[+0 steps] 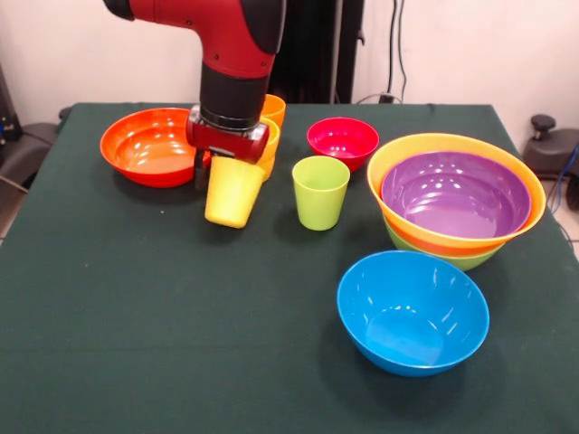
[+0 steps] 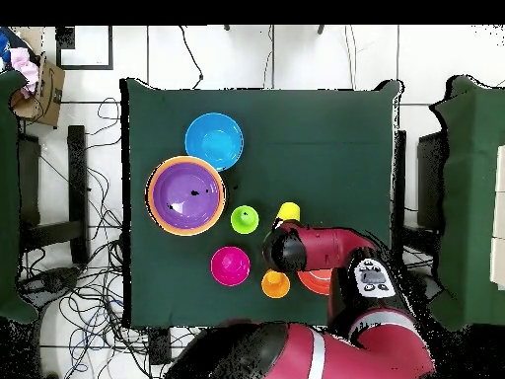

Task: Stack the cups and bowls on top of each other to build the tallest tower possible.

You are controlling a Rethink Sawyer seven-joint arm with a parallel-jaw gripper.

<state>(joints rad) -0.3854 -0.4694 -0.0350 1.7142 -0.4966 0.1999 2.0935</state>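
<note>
Yellow plastic catches the eye first: a yellow cup [image 1: 234,192] hangs tilted under the gripper [image 1: 228,165] of a red and black arm [image 1: 231,41], its rim pinched in the closed jaws and its base low over the dark green table [image 1: 136,325]. Whether the base touches the cloth cannot be told.

Directly behind it stand more cups, an orange cup [image 1: 274,108] uppermost with another yellow rim beneath it. A lime green cup [image 1: 320,191] stands upright just beside the held cup, toward the bowls. Left of the arm in the front view sits a red-orange bowl [image 1: 149,145]; behind the green cup, a small magenta-red bowl [image 1: 343,141].

The tower [image 1: 457,203] so far is a nest: a purple bowl [image 1: 455,193] inside a large orange bowl [image 1: 534,203], with a lime green bowl [image 1: 466,261] showing underneath. A blue bowl [image 1: 412,312] sits alone near it.

Judging the step as carrying the yellow cup to a stack, doing it well probably means lifting it clear of the neighbouring cups first, levelling it, then centring it above the target before lowering, since a tilted cup could land crooked or knock the green cup over.
</note>
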